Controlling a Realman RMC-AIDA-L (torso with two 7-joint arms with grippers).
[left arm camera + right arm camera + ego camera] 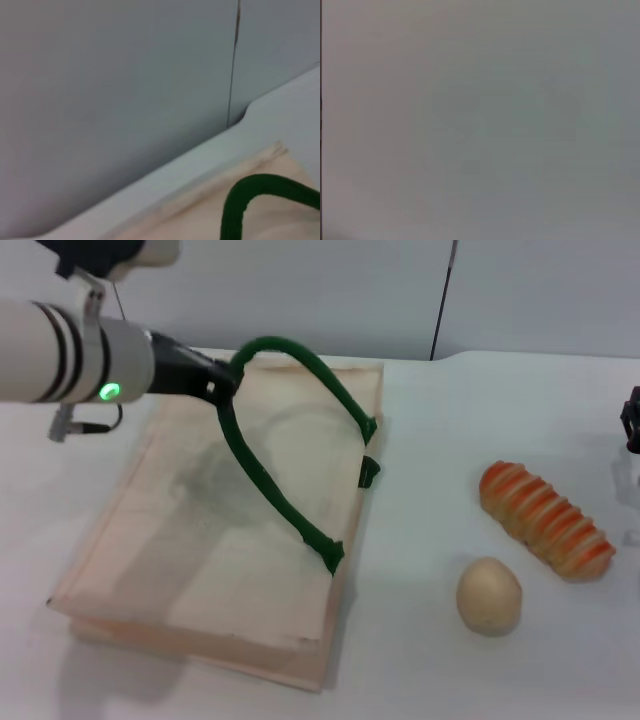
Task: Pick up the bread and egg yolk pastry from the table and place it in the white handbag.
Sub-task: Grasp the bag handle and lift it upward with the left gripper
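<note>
The white handbag [230,540] lies flat on the table at the left. My left gripper [225,380] is shut on its dark green rope handle [270,465] and holds the handle lifted above the bag. The handle also shows in the left wrist view [255,192]. The bread [545,518], a tan loaf with orange stripes, lies on the table at the right. The egg yolk pastry [489,595], a pale round ball, sits just in front of it. My right gripper [632,420] shows only as a dark edge at the far right, apart from both.
A second green handle end [369,470] lies on the bag's right edge. A grey wall with a vertical seam [443,300] stands behind the white table [430,440]. The right wrist view shows only plain grey.
</note>
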